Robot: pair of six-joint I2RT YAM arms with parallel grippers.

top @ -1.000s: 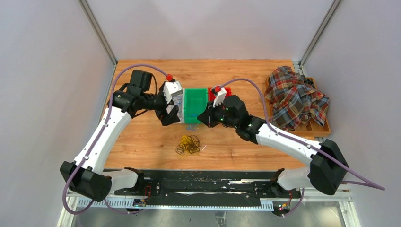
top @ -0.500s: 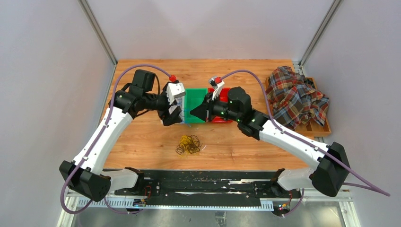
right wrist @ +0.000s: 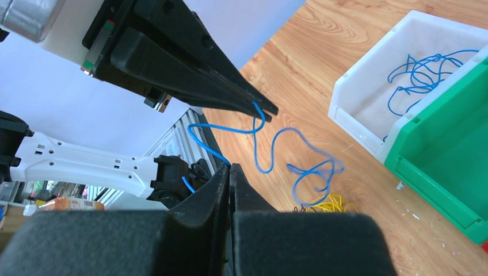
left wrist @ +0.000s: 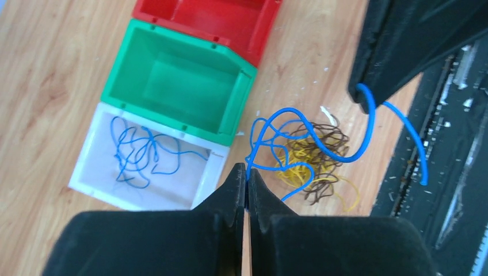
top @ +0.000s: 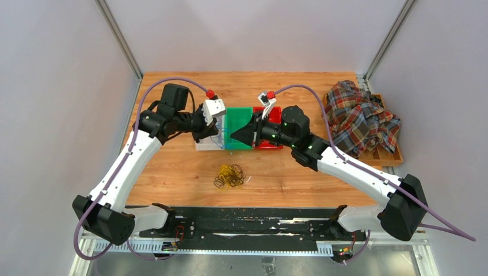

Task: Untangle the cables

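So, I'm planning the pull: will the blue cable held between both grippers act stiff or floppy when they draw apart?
Probably floppy: the blue cable sags in loose curls between the left gripper and right gripper. Likely light, being so thin. It should not snag, since its loops hang clear of the yellow and brown tangle.

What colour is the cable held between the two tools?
Blue; the cable shows best in the left wrist view.
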